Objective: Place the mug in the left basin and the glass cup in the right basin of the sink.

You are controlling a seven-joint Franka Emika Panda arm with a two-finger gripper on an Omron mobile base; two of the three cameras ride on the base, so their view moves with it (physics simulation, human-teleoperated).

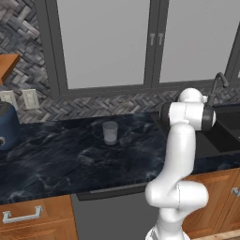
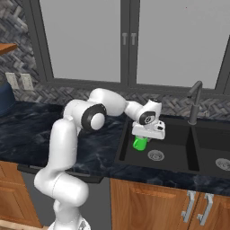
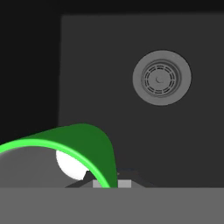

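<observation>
The green mug point(image 2: 140, 143) hangs inside the left basin point(image 2: 176, 143) of the black sink point(image 2: 128, 143), above its floor and left of the round drain point(image 2: 155, 155). My gripper point(image 2: 143, 136) is shut on the mug's rim from above. In the hand view the mug's green wall point(image 3: 89, 141) curves up between the fingertips of the gripper point(image 3: 113, 180), with the basin floor and drain point(image 3: 162, 78) beyond. The glass cup point(image 1: 110, 132) stands upright on the dark counter point(image 1: 61, 154), well left of the sink. The right basin point(image 2: 212, 146) lies past the divider.
A dark curved faucet point(image 2: 195, 101) rises behind the sink's divider. A dark blue appliance point(image 1: 7, 125) sits at the counter's far left under wall outlets point(image 1: 31, 98). Wooden cabinets point(image 2: 152, 202) run below the counter. Windows line the back wall.
</observation>
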